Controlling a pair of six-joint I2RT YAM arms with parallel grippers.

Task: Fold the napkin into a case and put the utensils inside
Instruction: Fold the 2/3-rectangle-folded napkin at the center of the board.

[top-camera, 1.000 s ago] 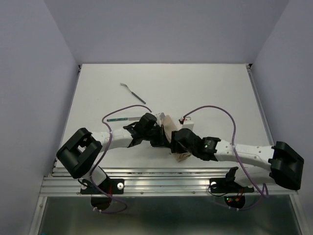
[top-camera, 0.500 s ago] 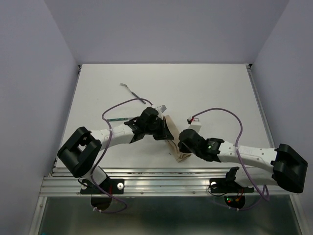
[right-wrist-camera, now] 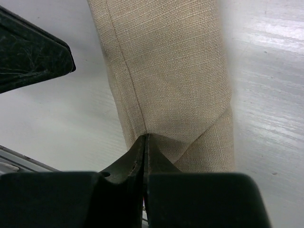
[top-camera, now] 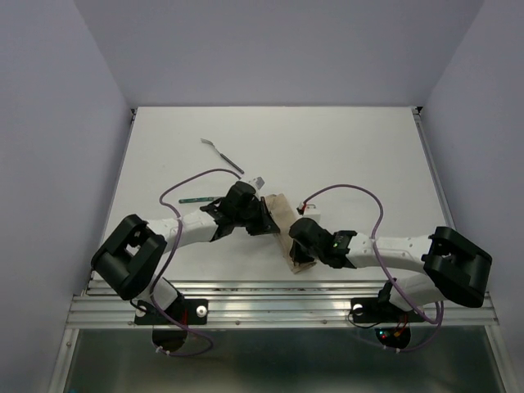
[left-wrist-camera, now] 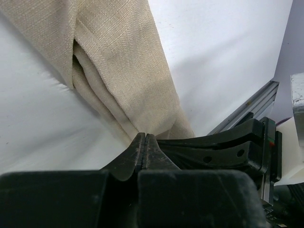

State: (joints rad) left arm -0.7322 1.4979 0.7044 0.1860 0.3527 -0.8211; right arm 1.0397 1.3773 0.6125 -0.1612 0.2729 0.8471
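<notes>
On the surface [top-camera: 352, 155] the napkin [top-camera: 283, 213] lies near the front edge, between the claws: left claw [top-camera: 264, 219] at its 11 o'clock end, right claw [top-camera: 296, 246] at 5 — utensils [top-camera: 223, 155] lie apart at 10 o'clock.

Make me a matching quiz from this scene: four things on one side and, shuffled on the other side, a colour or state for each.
Things:
1. napkin
2. far utensil
3. table
4. left gripper

Colours and states:
A. white
B. black, shut just above the cloth
C. beige, folded into a narrow strip
D. thin and silvery grey, lying apart from the cloth

Pairs: 1-C, 2-D, 3-A, 4-B
</notes>
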